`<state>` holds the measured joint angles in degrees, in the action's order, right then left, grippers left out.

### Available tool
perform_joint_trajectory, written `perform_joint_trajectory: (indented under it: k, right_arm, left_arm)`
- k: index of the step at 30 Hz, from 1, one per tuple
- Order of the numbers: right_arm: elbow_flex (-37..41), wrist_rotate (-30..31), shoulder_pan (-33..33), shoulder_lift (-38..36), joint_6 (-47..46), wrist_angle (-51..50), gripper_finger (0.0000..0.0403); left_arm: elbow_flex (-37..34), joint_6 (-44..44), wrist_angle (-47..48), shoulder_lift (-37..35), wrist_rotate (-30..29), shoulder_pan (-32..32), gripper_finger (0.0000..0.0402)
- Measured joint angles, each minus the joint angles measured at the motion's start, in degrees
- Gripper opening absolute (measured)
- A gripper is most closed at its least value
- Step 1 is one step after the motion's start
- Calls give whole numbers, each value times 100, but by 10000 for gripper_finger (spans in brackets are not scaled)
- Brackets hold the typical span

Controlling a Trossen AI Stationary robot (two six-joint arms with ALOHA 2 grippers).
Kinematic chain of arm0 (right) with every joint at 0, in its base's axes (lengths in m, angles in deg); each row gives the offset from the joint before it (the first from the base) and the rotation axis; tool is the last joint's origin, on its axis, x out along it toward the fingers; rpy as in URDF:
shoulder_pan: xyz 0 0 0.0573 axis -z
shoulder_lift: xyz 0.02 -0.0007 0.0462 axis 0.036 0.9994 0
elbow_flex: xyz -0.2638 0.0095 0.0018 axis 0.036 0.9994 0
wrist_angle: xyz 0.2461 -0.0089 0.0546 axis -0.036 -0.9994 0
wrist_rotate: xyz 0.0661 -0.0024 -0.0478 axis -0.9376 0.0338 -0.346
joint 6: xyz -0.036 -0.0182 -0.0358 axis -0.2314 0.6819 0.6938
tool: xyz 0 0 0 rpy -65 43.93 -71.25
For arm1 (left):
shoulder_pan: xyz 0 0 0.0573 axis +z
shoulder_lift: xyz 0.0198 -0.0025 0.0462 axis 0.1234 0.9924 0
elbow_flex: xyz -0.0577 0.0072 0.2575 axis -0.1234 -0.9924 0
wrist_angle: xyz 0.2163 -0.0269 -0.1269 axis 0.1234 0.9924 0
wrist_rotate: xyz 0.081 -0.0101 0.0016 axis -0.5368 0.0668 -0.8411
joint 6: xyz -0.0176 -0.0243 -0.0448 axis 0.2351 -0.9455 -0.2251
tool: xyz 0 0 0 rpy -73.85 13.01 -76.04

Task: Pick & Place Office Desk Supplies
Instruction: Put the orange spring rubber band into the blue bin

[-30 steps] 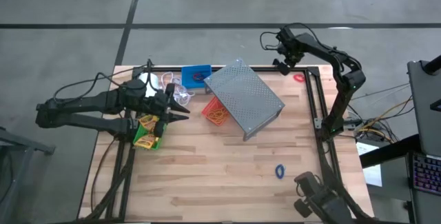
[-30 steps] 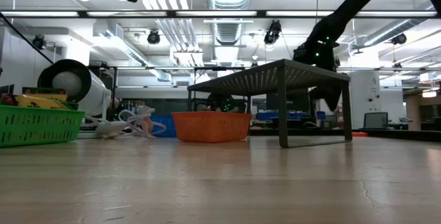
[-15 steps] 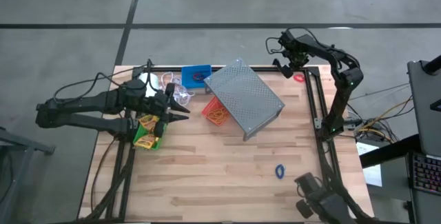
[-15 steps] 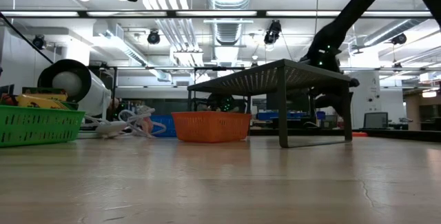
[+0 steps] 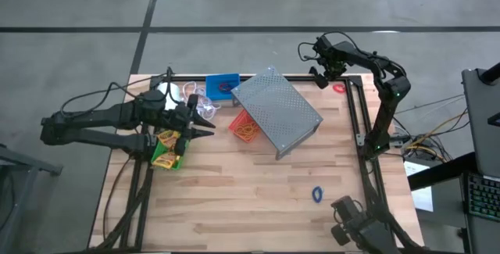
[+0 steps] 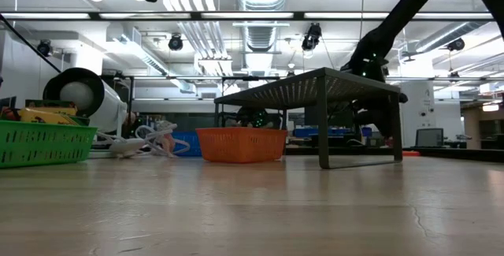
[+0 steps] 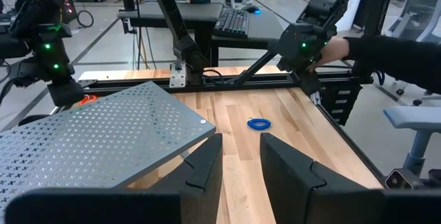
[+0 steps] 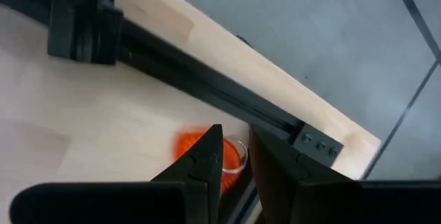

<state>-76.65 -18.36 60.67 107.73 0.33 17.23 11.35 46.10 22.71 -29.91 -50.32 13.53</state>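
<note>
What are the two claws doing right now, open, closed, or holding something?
Left claw: open with a narrow gap, empty, hovering near the green bin.
Right claw: open slightly, holding nothing, poised over the red ring band at the table's far right corner.

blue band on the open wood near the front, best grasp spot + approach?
Come straight down and pinch across one side of the loop. The blue ring band lies flat on bare table, thin, with nothing close beside it, so a side approach would find little to catch. From above, one finger can go inside the loop and one outside. The right gripper looks nearer, though it is at the far edge.
</note>
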Motion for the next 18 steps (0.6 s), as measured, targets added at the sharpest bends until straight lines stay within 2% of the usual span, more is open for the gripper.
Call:
perform_joint_trajectory:
  k: [1,4,5,7,10,13,18]
  right_arm:
    - [29,-44,-23,1,-112,115,68]
    - [187,-748,-20,-2,-283,435,68]
    - [241,-775,-21,1,-250,437,68]
    - [340,-408,-31,2,-186,398,68]
    - [486,-247,-68,2,-80,373,68]
    - [628,-230,-78,-1,-237,393,68]
    - [906,-261,-123,2,482,411,68]
  left_arm:
    - [0,0,0,0,-1,0,104]
    - [0,-1,2,0,0,0,104]
    - [0,-2,3,0,1,0,104]
    - [0,-18,23,0,-1,2,104]
    - [0,-107,42,2,1,0,104]
    - [0,-109,42,2,-1,1,104]
    - [0,-127,42,2,-1,0,104]
